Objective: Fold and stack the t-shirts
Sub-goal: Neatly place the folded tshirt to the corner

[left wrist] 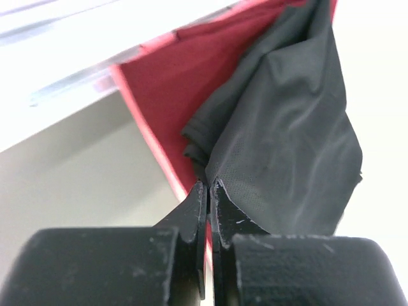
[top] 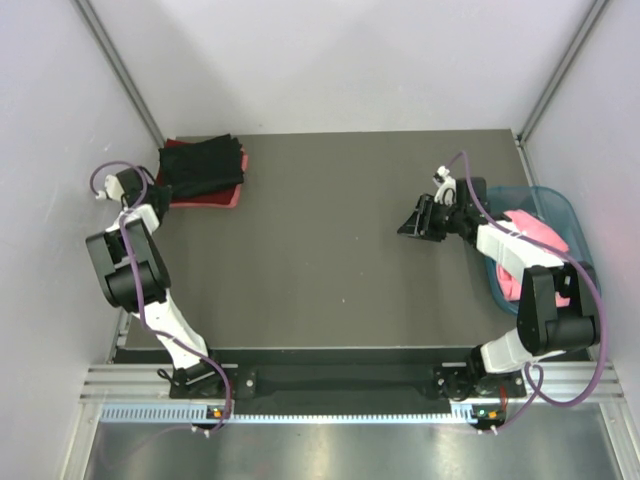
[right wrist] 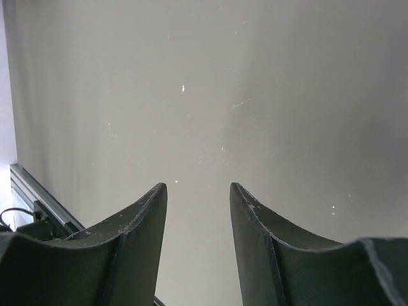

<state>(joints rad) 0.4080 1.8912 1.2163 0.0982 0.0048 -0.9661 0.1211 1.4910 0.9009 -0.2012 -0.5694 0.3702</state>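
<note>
A black t-shirt (top: 205,165) lies folded on a dark red t-shirt (top: 203,197), which lies on a pink one (top: 234,197), at the table's far left. My left gripper (top: 160,193) is at the stack's left edge. In the left wrist view it (left wrist: 209,186) is shut, its tips pinching the edge of the black t-shirt (left wrist: 287,140) above the dark red cloth (left wrist: 185,83). My right gripper (top: 411,225) is open and empty over bare table, right of centre; in the right wrist view it (right wrist: 197,186) has nothing between its jaws. Another pink t-shirt (top: 535,228) lies in the basket.
A teal plastic basket (top: 562,206) stands at the table's right edge, beside the right arm. Grey walls close in on the left, back and right. The dark table top (top: 330,250) lies between the stack and the basket.
</note>
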